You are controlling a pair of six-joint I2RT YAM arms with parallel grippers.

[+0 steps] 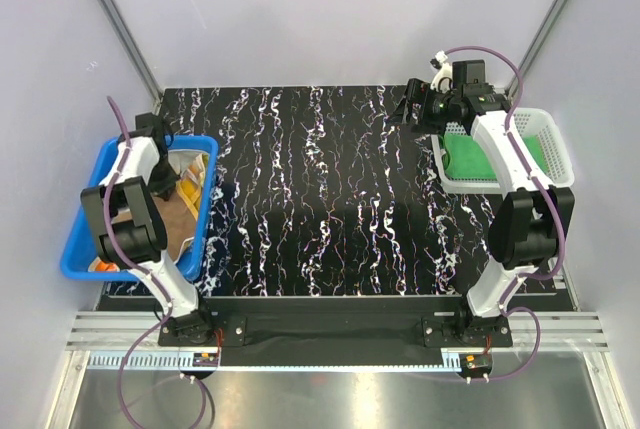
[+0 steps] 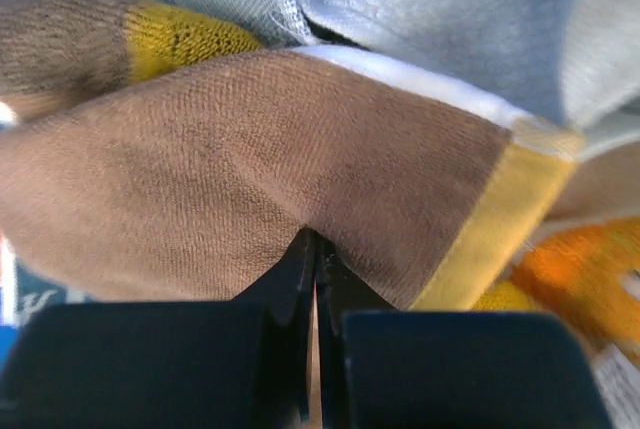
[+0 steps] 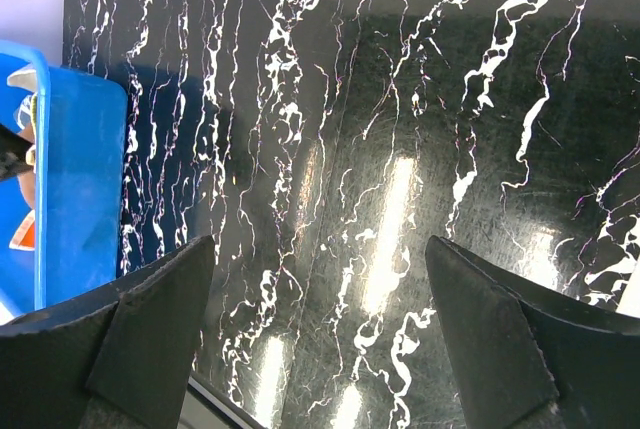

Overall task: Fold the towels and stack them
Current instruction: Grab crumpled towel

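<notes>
top: left end effector (image 1: 172, 177) down in bin (image 1: 85, 219); right end effector (image 1: 415, 109) near basket (image 1: 555, 144) with green towel (image 1: 470, 154) | left wrist: jaws pinched on brown towel (image 2: 250, 159) fold | right wrist: fingers wide above surface (image 3: 400, 99) | tip: lift straight and slowly so one towel comes free
</notes>
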